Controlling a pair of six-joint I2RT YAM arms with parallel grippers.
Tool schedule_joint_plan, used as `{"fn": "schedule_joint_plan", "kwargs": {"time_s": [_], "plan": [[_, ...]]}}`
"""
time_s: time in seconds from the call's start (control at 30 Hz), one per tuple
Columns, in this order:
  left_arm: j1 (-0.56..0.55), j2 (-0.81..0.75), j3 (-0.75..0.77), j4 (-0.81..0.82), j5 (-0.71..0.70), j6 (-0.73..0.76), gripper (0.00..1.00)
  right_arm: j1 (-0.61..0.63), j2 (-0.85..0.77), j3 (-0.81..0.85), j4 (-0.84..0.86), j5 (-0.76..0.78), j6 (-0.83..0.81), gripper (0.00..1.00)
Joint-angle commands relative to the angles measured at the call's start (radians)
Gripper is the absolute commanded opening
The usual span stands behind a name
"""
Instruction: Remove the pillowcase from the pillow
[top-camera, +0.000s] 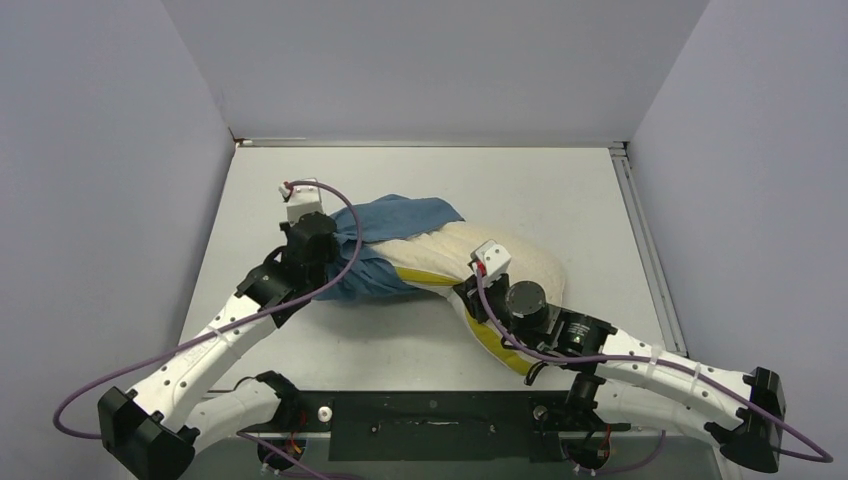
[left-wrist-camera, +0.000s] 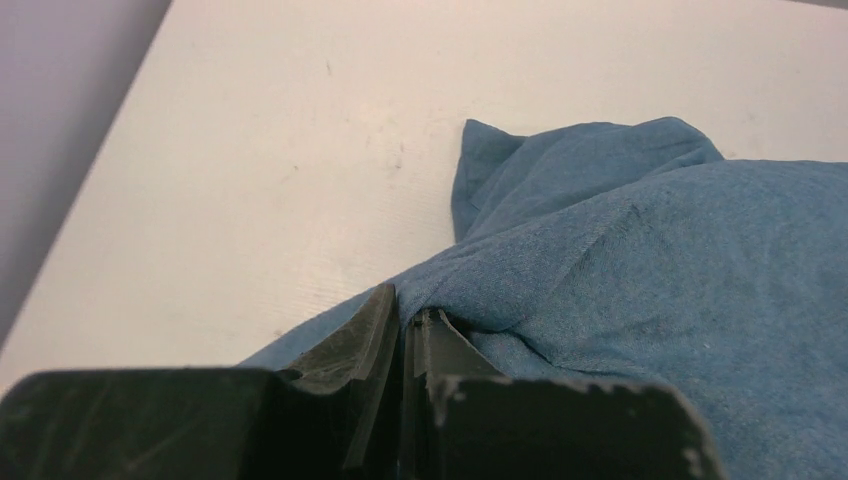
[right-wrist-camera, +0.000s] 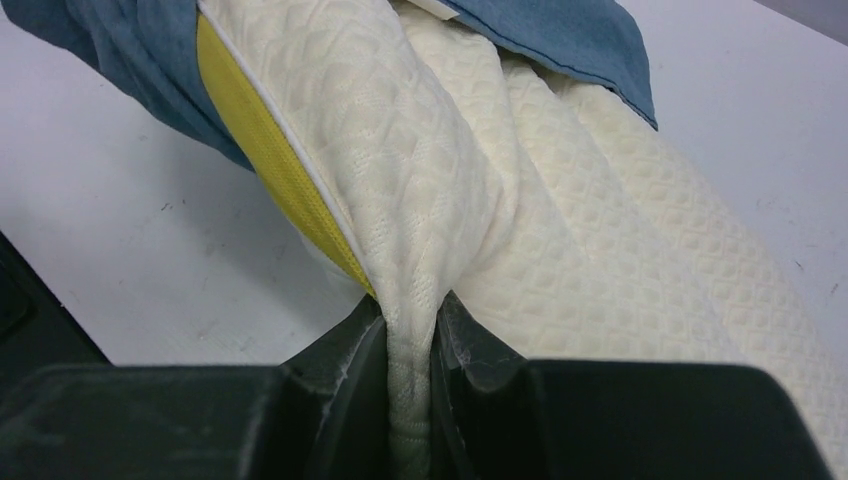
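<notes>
Pillow (top-camera: 525, 262) lies across the middle of the table (top-camera: 580, 190), slanting from the centre toward the near right corner. Its cream quilted face is up and its mustard-yellow edge runs along the side facing the near edge. Its left end sits inside the slate-blue pillowcase (top-camera: 405, 225), which is bunched and wrinkled toward the table's left side; the right half of the pillow is bare.

The left gripper (left-wrist-camera: 408, 318) has its jaws pressed together on a fold of the blue cloth at the pillowcase's left side. None of the pillow is caught inside that fold. The right gripper (right-wrist-camera: 410, 330) is clamped on a pinched ridge of the cream quilted cover, just beside the yellow edge, at the middle of the pillow's near long side.
</notes>
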Motion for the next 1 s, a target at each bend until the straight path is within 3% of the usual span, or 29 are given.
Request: {"fn": "schedule_joint_plan", "kwargs": {"time_s": [0.0,0.1,0.23,0.53,0.63,0.7,0.83,0.97], "plan": [[0.113,0.038,0.067,-0.027,-0.189,0.245,0.03,-0.014,-0.095,-0.005,0.103,0.009,0.016,0.05],[0.168,0.078,0.011,0.044,-0.206,0.316,0.05,-0.015,-0.12,-0.013,0.103,-0.009,0.016,0.05],[0.239,0.128,-0.035,0.059,-0.151,0.301,0.06,-0.014,-0.14,-0.022,0.102,-0.05,0.017,0.05],[0.245,0.064,-0.056,0.083,-0.011,0.292,0.07,-0.014,-0.042,-0.007,0.13,-0.259,0.001,0.05],[0.244,0.003,-0.081,0.121,0.075,0.31,0.07,-0.015,0.03,0.04,0.089,-0.353,0.003,0.23],[0.243,-0.033,-0.097,0.14,0.128,0.321,0.13,-0.014,0.08,0.081,0.046,-0.401,0.011,0.35],[0.241,-0.07,-0.101,0.135,0.147,0.334,0.24,-0.017,0.155,0.158,-0.022,-0.45,0.035,0.73],[0.237,-0.102,-0.094,0.129,0.169,0.332,0.32,-0.071,0.198,0.248,-0.082,-0.452,0.053,0.86]]}}
